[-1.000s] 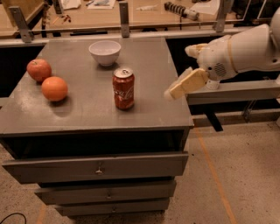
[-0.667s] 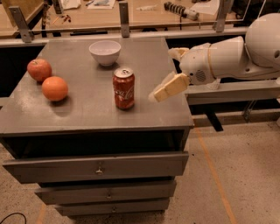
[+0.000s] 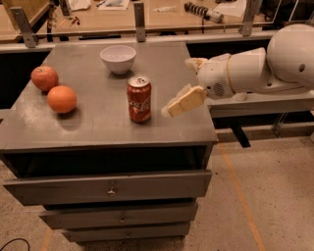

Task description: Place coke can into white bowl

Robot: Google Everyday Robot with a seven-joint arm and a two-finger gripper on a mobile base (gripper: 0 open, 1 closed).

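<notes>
The coke can [image 3: 139, 99], red with white script and a silver top, stands upright near the middle front of the grey cabinet top [image 3: 93, 127]. The white bowl [image 3: 118, 59] sits behind it, toward the back. My gripper [image 3: 172, 109] reaches in from the right on a white arm. It hovers just right of the can, a short gap away, at about the height of the can's top. Its tan fingers [image 3: 186, 100] hold nothing.
A red apple [image 3: 44, 78] and an orange [image 3: 62, 99] sit at the left of the top. Below are drawers [image 3: 113, 186], the upper one pulled out a little. A workbench with tools [image 3: 162, 14] runs behind. A low shelf [image 3: 265, 103] lies under my arm on the right.
My gripper has moved left across the cabinet's right edge toward the coke can. The can, bowl and fruit have not moved.
</notes>
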